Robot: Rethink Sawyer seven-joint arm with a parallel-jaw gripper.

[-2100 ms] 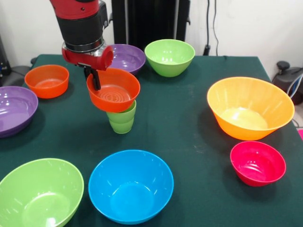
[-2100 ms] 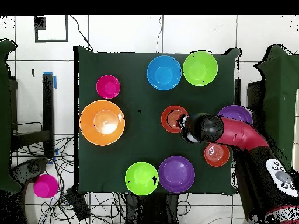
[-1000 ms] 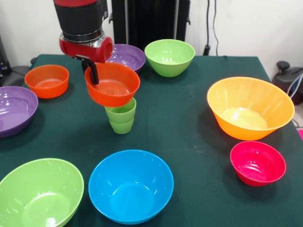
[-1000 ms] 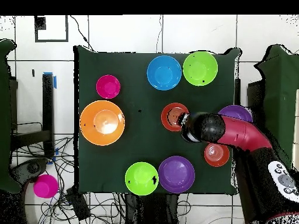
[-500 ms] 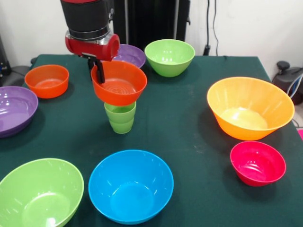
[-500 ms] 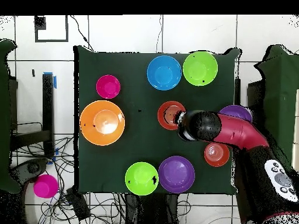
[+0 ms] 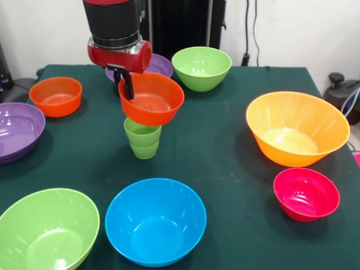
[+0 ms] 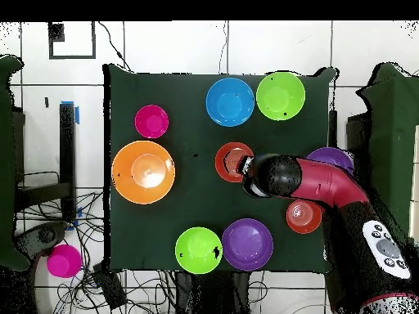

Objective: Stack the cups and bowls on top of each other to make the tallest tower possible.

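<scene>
Nine bowls and one cup (image 7: 144, 140) are in sight. Counted: two purple, two lime-green, two small orange-red, one blue, one large orange, one pink-red. The cup stands upright on the dark green surface (image 7: 225, 152), and places here are told from it in the front view.

The gripper (image 7: 127, 83) has its jaws closed on the rim of one orange-red bowl (image 7: 152, 99), which hangs in the air just above the cup and a little to its right — its bottom close to the cup's mouth; whether they touch is unclear. The arm (image 7: 115, 25) comes down almost vertically behind the cup.

The blue bowl (image 7: 156, 221) sits in front of the cup, a lime-green bowl (image 7: 48, 230) front-left at the surface's edge. A purple bowl (image 7: 18, 129) lies far left at the edge, the other orange-red bowl (image 7: 55, 95) back-left. Behind are the second purple bowl (image 7: 157, 64) and second lime-green bowl (image 7: 201, 67). The large orange bowl (image 7: 297, 128) and pink-red bowl (image 7: 306, 194) stand well to the right — bare cloth lies between them and the cup.
</scene>
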